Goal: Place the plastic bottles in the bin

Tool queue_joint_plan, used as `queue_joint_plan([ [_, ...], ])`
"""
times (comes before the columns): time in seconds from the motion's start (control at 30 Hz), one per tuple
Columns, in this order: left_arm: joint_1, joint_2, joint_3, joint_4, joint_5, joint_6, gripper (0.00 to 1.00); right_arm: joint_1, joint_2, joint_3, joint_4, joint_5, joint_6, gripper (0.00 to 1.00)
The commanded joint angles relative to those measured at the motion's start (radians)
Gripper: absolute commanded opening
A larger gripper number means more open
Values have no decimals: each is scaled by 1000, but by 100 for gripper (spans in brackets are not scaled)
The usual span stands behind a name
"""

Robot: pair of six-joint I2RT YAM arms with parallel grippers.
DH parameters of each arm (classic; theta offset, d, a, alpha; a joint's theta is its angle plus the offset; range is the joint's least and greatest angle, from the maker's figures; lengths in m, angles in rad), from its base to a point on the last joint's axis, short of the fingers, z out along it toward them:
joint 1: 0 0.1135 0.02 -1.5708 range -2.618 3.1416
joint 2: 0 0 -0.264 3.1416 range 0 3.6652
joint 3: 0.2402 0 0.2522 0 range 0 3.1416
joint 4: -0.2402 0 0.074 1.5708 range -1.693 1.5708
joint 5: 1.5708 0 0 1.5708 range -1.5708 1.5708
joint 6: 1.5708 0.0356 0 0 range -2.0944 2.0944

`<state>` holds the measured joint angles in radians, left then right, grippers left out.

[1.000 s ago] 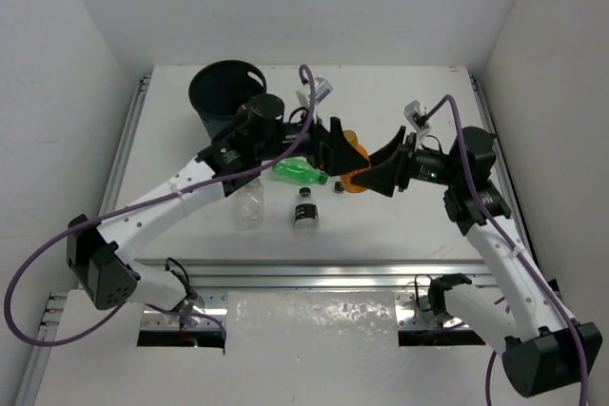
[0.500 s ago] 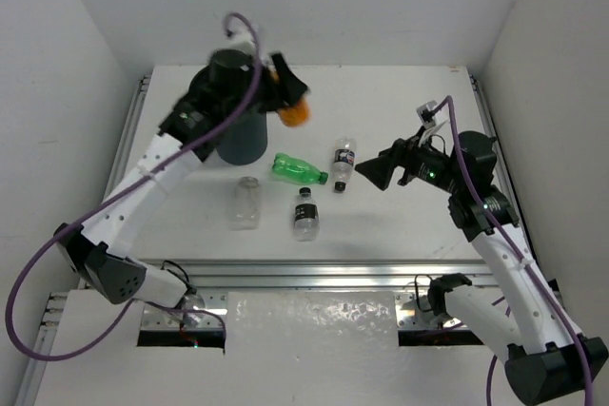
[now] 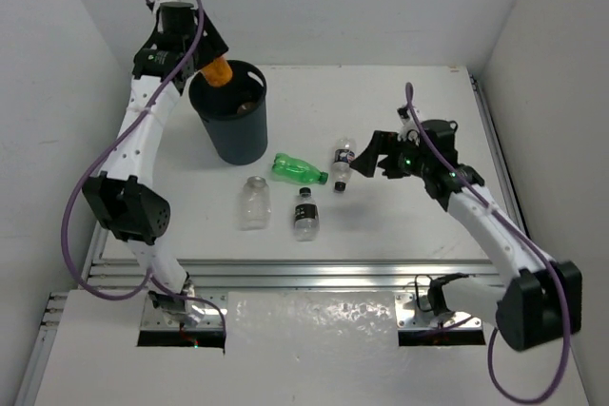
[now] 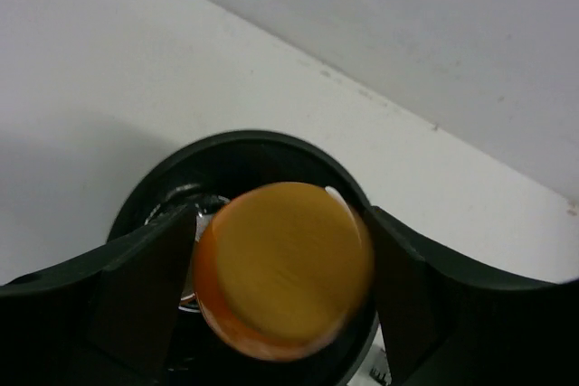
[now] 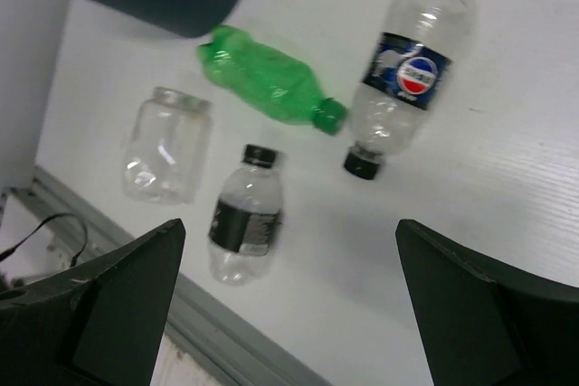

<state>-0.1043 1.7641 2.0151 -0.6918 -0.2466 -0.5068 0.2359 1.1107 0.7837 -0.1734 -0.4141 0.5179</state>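
**Location.** One orange bottle [image 3: 219, 71] is being released over the far-left rim of the bin [image 3: 238, 135], at the far left of the worktop [image 3: 409, 102]. Four bottles lie on the worktop near and right of the bin.

**Tools.** The left tool [image 4: 282, 255] is opening to release the orange bottle, one finger on each side. The right tool [image 3: 366, 164] is spread wide and empty, just right of the blue-label bottle [image 3: 343, 159].

**Orientation.**
- The orange bottle tilts down toward the bin mouth, with a round end facing the wrist camera. Which end that is cannot be told.
- The green bottle [image 3: 297, 170] lies left to right, cap to the right.
- The blue-label bottle runs near to far, black cap toward the near side.
- The black-label bottle [image 3: 305, 212] runs near to far, cap toward the far side.
- The plain clear bottle [image 3: 251, 203] also runs near to far.

**Handling (judgement).**
- All appear empty, so they should be light.
- The walls are probably thin and will yield under pressure.
- The surfaces look smooth, and the bottles are likely to roll when nudged.
- The best hold is across the mid-body, square to the long axis, with moderate squeeze.
- The blue-label bottle is closest to the right tool.
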Motion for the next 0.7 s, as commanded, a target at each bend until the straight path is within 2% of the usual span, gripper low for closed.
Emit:
queue_joint_plan([
  [0.0,-3,-17,13,-19,46,-2,74,17,147,121,-8,136,42,99],
  [0.03,-3,-21,8,-15,47,-2,79,26,228,141,-11,187,47,99],
  [0.07,-3,-29,4,-12,52,-2,90,54,268,166,-33,224,48,99],
  [0.1,-3,-31,-2,-14,53,-2,97,69,308,222,-47,268,44,99],
  [0.13,-3,-35,-3,-21,53,-2,100,83,386,244,-52,328,34,99],
  [0.27,-3,-102,-36,-26,78,1,100,118,555,369,-64,406,33,99],
  [0.37,-3,-219,-122,-8,99,10,100,131,658,423,-67,449,22,91],
  [0.4,-5,-309,-221,35,105,5,100,129,681,449,-72,472,27,84],
  [0.43,-5,-310,-287,69,110,5,100,129,704,459,-72,472,27,83],
  [0.5,-5,-446,-483,127,116,4,100,131,776,486,-81,485,22,82],
  [0.53,-5,-510,-571,158,118,7,100,131,799,500,-98,488,19,77],
  [0.67,-5,-581,-657,144,147,27,100,131,848,459,-89,502,7,66],
])
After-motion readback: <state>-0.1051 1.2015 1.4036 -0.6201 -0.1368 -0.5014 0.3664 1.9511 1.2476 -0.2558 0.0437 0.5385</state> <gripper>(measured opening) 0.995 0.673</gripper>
